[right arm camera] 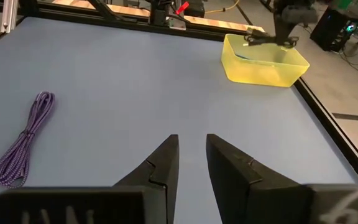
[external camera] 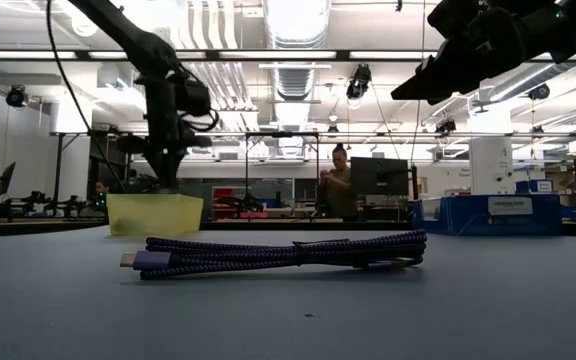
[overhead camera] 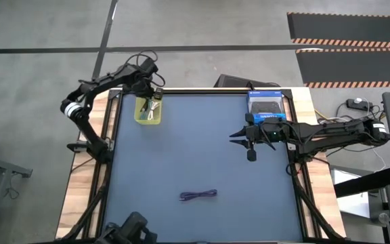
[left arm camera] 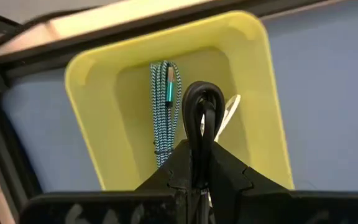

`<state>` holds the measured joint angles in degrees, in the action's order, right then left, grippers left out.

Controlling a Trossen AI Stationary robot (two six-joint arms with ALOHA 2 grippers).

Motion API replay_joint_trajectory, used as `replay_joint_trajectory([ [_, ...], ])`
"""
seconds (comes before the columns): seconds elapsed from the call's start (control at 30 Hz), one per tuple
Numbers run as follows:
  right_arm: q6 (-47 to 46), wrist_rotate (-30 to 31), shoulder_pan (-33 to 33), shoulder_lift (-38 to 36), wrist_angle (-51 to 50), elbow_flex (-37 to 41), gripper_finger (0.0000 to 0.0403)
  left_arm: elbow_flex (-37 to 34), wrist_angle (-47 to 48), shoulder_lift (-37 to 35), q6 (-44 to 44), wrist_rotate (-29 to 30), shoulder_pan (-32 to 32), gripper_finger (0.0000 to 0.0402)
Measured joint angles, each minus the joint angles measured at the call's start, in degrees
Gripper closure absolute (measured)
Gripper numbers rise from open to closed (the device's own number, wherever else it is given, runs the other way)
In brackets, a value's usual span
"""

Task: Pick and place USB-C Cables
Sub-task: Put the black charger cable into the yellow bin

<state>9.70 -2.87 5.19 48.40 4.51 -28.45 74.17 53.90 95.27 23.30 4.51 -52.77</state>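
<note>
My left pincer (left arm camera: 199, 163), clamped on the looped black cable (left arm camera: 202, 112) above the yellow bin (left arm camera: 98, 93) holding the green cable (left arm camera: 163, 99), could snag the loop on release, while my right pincer (right arm camera: 191, 163) hovers narrowly open, the purple cable (overhead camera: 199, 195) well apart on the bench (overhead camera: 202, 149).

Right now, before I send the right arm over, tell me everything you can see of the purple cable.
The purple cable is a short braided cord, purple flecked with dark, folded into a slim bundle of several strands. It lies flat on the blue table, near the front edge and about mid-width, running across the table. In the low view a connector plug shows at one end, with a metal tip. Nothing touches it but the table: the right gripper hangs open well away from it, and the yellow bin sits at the far left corner.
</note>
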Motion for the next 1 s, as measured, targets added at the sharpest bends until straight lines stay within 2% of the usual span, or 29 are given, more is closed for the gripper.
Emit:
replay_joint_trajectory([
  [0.33,0.47,0.02,0.00,0.00,-0.02,0.00,0.0336,-0.07,-1.20,5.82,-0.29,-0.17,0.00,0.0389],
  [1.0,0.83,0.04,0.00,0.00,-0.04,0.09,0.0337,-0.55,-3.75,9.00,-0.10,-0.04,0.00,0.0389],
])
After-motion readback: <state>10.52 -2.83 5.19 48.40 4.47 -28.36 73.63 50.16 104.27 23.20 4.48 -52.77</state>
